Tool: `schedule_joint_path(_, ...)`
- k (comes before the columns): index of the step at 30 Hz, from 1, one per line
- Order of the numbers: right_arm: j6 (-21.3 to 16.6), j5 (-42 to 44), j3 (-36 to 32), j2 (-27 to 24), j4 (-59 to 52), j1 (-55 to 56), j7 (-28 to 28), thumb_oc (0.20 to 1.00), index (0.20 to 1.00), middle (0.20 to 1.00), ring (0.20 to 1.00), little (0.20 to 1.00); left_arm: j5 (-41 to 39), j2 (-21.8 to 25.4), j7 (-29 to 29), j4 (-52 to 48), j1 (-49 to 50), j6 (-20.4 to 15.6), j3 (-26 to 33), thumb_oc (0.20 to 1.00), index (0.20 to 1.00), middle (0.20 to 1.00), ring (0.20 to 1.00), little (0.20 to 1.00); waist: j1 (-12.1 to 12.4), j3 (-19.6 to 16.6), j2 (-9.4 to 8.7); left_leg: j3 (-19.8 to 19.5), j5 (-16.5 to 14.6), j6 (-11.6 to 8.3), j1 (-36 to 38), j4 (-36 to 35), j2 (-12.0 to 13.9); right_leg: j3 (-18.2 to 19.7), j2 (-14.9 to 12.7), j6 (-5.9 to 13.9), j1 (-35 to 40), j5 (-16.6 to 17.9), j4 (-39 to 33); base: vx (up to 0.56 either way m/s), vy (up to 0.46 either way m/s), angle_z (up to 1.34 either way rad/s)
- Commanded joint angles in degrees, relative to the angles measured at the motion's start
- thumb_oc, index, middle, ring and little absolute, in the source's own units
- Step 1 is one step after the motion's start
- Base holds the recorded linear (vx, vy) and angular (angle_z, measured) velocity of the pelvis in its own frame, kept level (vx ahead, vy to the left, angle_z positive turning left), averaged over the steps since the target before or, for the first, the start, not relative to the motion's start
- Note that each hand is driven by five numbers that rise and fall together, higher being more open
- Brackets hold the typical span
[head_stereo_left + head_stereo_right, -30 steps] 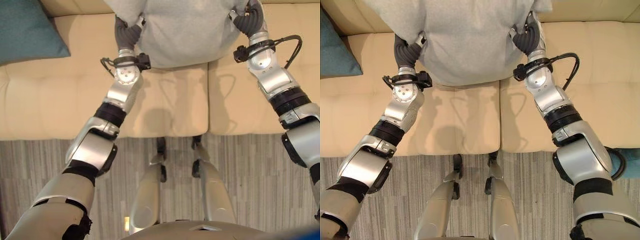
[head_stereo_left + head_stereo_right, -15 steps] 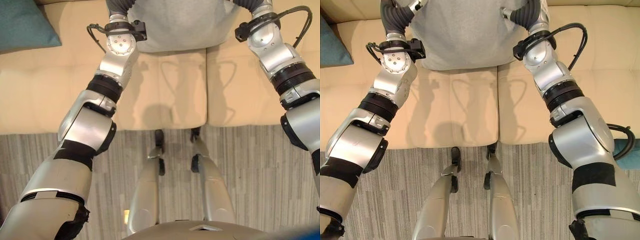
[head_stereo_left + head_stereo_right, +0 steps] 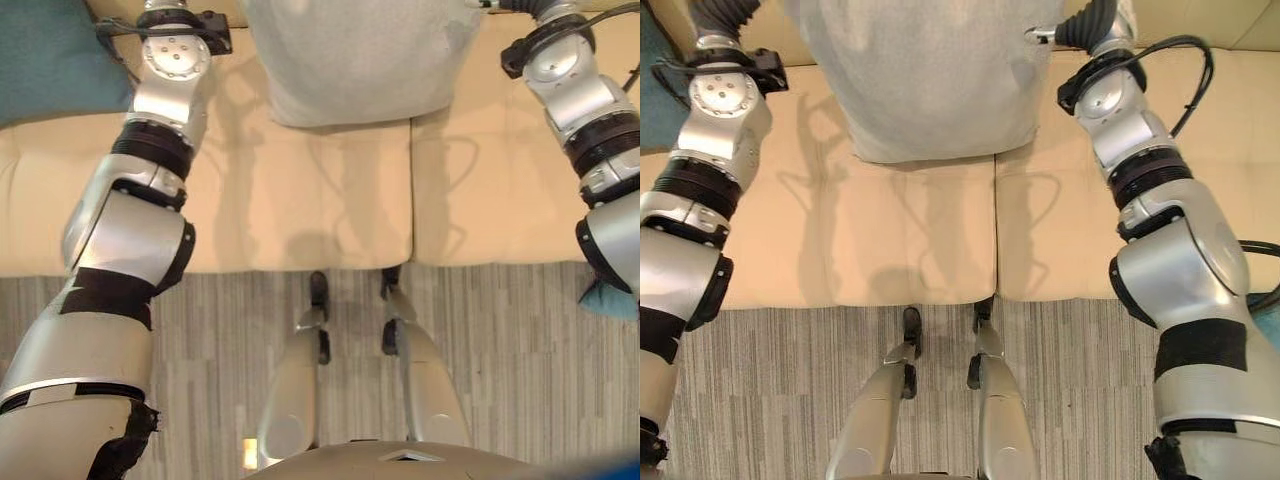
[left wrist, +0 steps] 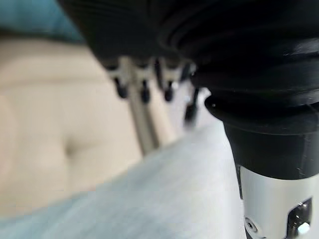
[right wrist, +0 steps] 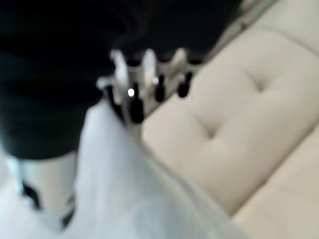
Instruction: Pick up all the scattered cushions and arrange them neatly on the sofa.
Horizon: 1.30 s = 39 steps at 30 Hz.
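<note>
A grey cushion (image 3: 350, 60) leans on the cream sofa (image 3: 300, 200), over the seam between two seat pads. My left hand (image 4: 142, 82) is off to the cushion's left with its fingers straight, clear of the grey cloth (image 4: 149, 199) and in front of the sofa's back. My right hand (image 5: 149, 74) is at the cushion's upper right corner, fingers straight, one dark tip against the grey cloth (image 5: 124, 189). A teal cushion (image 3: 50, 60) lies at the sofa's left end. Another teal cushion (image 3: 605, 300) lies on the floor at the right.
The sofa's front edge (image 3: 860, 300) runs across the middle, with striped grey carpet (image 3: 780, 400) below it. Bare cream seat pads (image 3: 1200, 180) lie on both sides of the grey cushion.
Both arms have reached further towards the sofa's back. My left hand has come off the grey cushion and swung out to the left. The cushion now rests further back.
</note>
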Motion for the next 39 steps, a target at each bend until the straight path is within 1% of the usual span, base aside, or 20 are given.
schedule_joint_path(1,-4.7,2.2,-1.8,-3.8,-6.1,2.4,0.7,1.0,1.0,1.0,1.0,1.0,0.1,2.1,-1.7,-7.8,3.8,-4.9,0.3,1.0,1.0,1.0,1.0,1.0,1.5,-3.1,1.11,-0.5,7.1,-5.49,6.1,-9.0,3.1,-0.2,-3.1,8.83,7.5,-7.5,3.1,0.0,0.0,0.0)
schedule_joint_path(3,-4.7,2.2,-1.9,-3.8,-6.2,2.5,0.6,1.0,1.0,1.0,1.0,1.0,0.2,2.1,-1.6,-7.9,4.0,-4.8,0.3,1.0,1.0,1.0,1.0,1.0,1.5,-3.3,1.08,-0.6,7.4,-5.44,5.9,-9.0,3.1,-0.2,-3.2,8.83,7.3,-7.3,3.0,0.0,0.0,0.0)
schedule_joint_path(4,-5.7,1.2,-4.2,-7.8,-14.4,9.3,2.6,1.0,1.0,1.0,1.0,1.0,2.2,5.0,-2.7,-16.8,11.9,-5.6,2.5,1.0,1.0,1.0,1.0,1.0,1.4,-3.1,0.88,-0.2,6.6,-5.5,8.2,-9.1,3.2,-0.4,-3.0,8.55,9.2,-8.2,3.5,0.04,-0.002,-0.02)
schedule_joint_path(5,-6.2,-0.2,-6.3,-10.2,-20.0,15.4,4.0,1.0,1.0,1.0,1.0,1.0,2.0,5.2,-4.2,-23.4,19.2,-6.2,5.3,1.0,1.0,1.0,1.0,1.0,1.2,-3.2,0.82,0.1,6.7,-5.46,9.5,-9.5,3.1,-0.4,-2.9,8.44,10.1,-8.3,3.6,0.05,-0.008,-0.07)
schedule_joint_path(8,-6.9,-1.6,-12.9,-13.0,-29.0,29.2,6.4,1.0,1.0,1.0,1.0,1.0,2.9,5.7,-7.0,-34.3,32.8,-6.6,10.2,1.0,1.0,1.0,1.0,1.0,1.1,-3.6,1.02,0.5,6.6,-5.54,12.3,-10.5,3.2,-0.5,-2.7,8.35,12.1,-9.1,3.9,0.04,0.004,-0.05)
schedule_joint_path(9,-7.1,-1.8,-15.7,-12.6,-31.6,33.8,7.3,1.0,1.0,1.0,1.0,1.0,3.4,4.7,-7.7,-36.7,37.2,-6.2,11.9,1.0,1.0,1.0,1.0,1.0,1.1,-3.9,1.03,0.7,6.6,-5.61,13.3,-11.0,3.2,-0.7,-2.7,8.34,13.0,-9.3,3.9,0.08,0.001,-0.04)
schedule_joint_path(10,-7.5,-3.0,-19.9,-13.0,-34.9,42.5,8.8,1.0,1.0,1.0,1.0,1.0,5.6,4.3,-9.7,-39.7,44.6,-5.6,14.0,1.0,1.0,1.0,1.0,1.0,0.8,-4.3,1.22,1.1,6.6,-5.62,15.2,-11.6,3.3,-0.9,-2.4,8.3,14.4,-10.0,4.3,0.08,-0.004,-0.05)
schedule_joint_path(11,-7.6,-2.9,-22.3,-12.3,-36.7,46.7,9.8,1.0,1.0,1.0,1.0,1.0,6.3,3.6,-10.6,-41.4,48.2,-5.2,15.0,1.0,1.0,1.0,1.0,1.0,0.8,-4.6,1.29,1.1,6.5,-5.59,16.0,-11.9,3.3,-0.9,-2.4,8.28,15.3,-10.3,4.4,0.07,-0.004,-0.07)
schedule_joint_path(12,-7.4,-3.0,-22.7,-12.3,-37.2,47.4,9.9,1.0,1.0,1.0,1.0,1.0,6.4,3.6,-10.5,-41.7,48.5,-5.1,14.9,1.0,1.0,1.0,1.0,1.0,0.9,-4.6,1.22,1.2,6.5,-5.6,16.2,-12.0,3.3,-0.9,-2.4,8.29,15.5,-10.3,4.3,0.05,-0.01,-0.03)
schedule_joint_path(14,-7.9,-4.4,-28.5,-9.2,-39.6,59.6,12.0,1.0,1.0,1.0,1.0,1.0,8.2,-0.5,-13.1,-44.5,59.2,-4.3,17.7,1.0,1.0,1.0,1.0,1.0,0.5,-5.7,1.29,1.3,6.3,-5.57,18.9,-12.6,3.2,-1.3,-2.2,8.31,18.4,-11.1,4.1,0.07,-0.022,-0.02)
schedule_joint_path(15,-7.9,-4.4,-28.5,-9.2,-39.6,59.6,12.0,1.0,1.0,1.0,1.0,1.0,8.2,-0.5,-13.1,-44.5,59.2,-4.3,17.7,1.0,1.0,1.0,1.0,1.0,0.5,-5.7,1.29,1.3,6.3,-5.57,18.9,-12.6,3.2,-1.3,-2.2,8.31,18.4,-11.1,4.1,0.07,-0.033,0.01)
schedule_joint_path(16,-7.8,-5.1,-30.9,-7.2,-40.9,66.0,13.5,1.0,1.0,1.0,1.0,1.0,9.3,-3.3,-15.1,-44.4,65.0,-3.5,18.5,1.0,1.0,1.0,1.0,1.0,0.1,-6.6,1.39,1.4,6.3,-5.63,20.5,-13.2,3.3,-1.6,-2.2,8.4,20.1,-11.4,3.7,0.05,-0.033,0.0)
schedule_joint_path(18,-8.2,-4.5,-33.2,-3.7,-40.7,72.0,14.8,1.0,1.0,1.0,1.0,1.0,9.5,-6.3,-16.7,-42.4,70.6,-2.5,19.3,1.0,1.0,1.0,1.0,1.0,-0.2,-7.4,1.39,1.6,6.4,-5.7,22.1,-13.6,3.4,-1.7,-2.2,8.51,21.7,-11.5,3.3,0.04,-0.037,-0.03)
schedule_joint_path(20,-8.0,-6.0,-33.8,-3.4,-40.6,74.6,15.2,1.0,1.0,1.0,1.0,1.0,9.8,-7.3,-17.6,-40.9,72.9,-2.1,19.7,1.0,1.0,1.0,1.0,1.0,-0.4,-7.8,1.45,1.8,6.4,-5.78,23.1,-13.9,3.5,-1.6,-2.1,8.53,22.7,-11.7,3.0,0.02,-0.017,-0.05)
schedule_joint_path(21,-8.0,-5.9,-34.4,-0.4,-37.6,77.8,15.7,1.0,1.0,1.0,1.0,1.0,11.1,-9.3,-18.5,-37.3,76.6,-1.2,19.8,1.0,1.0,1.0,1.0,1.0,-0.7,-8.8,1.53,2.2,6.3,-5.79,24.3,-13.9,3.6,-1.6,-1.9,8.53,24.1,-11.9,2.6,0.02,-0.012,-0.06)
schedule_joint_path(22,-8.0,-5.9,-34.4,-0.3,-37.6,77.9,15.7,1.0,1.0,1.0,1.0,1.0,11.1,-9.2,-18.5,-37.3,76.6,-1.2,19.8,1.0,1.0,1.0,1.0,1.0,-0.7,-8.7,1.51,2.2,6.2,-5.79,24.4,-13.9,3.6,-1.6,-1.9,8.53,24.2,-11.9,2.6,0.03,-0.035,-0.02)
schedule_joint_path(23,-7.5,-7.3,-33.9,2.3,-34.3,80.8,16.3,1.0,1.0,1.0,1.0,1.0,11.7,-12.3,-19.3,-31.3,79.8,0.2,20.3,1.0,1.0,1.0,1.0,1.0,-0.8,-9.6,1.51,2.5,6.0,-5.77,25.8,-14.0,3.7,-1.6,-1.6,8.51,25.8,-11.9,1.8,0.03,-0.029,-0.01)
schedule_joint_path(31,-6.1,-8.9,-31.8,11.0,-15.2,87.4,16.6,1.0,1.0,1.0,1.0,1.0,19.4,-20.2,-19.3,-3.8,84.6,4.8,22.2,1.0,1.0,1.0,1.0,1.0,-1.6,-13.5,1.44,3.7,4.7,-5.52,30.5,-13.5,4.2,-0.4,-0.3,8.24,31.3,-12.6,-0.7,0.01,-0.033,-0.06)
schedule_joint_path(34,-5.7,-8.4,-31.8,12.9,-9.7,88.3,16.4,1.0,1.0,1.0,1.0,1.0,21.7,-21.5,-18.9,2.6,84.8,5.8,22.6,1.0,1.0,1.0,1.0,1.0,-2.0,-14.2,1.24,3.7,4.5,-5.72,31.3,-12.6,4.6,-0.1,0.3,7.78,32.6,-13.2,-0.7,0.0,-0.065,-0.08)
schedule_joint_path(39,-5.2,-7.1,-32.4,14.8,-2.7,90.2,16.6,1.0,1.0,1.0,1.0,1.0,23.5,-22.2,-19.5,5.5,84.8,6.2,21.7,1.0,1.0,1.0,1.0,1.0,-3.1,-13.9,0.62,3.9,4.2,-6.34,31.2,-9.0,5.8,0.1,1.5,6.4,34.8,-14.7,-0.5,-0.05,-0.08,0.02)
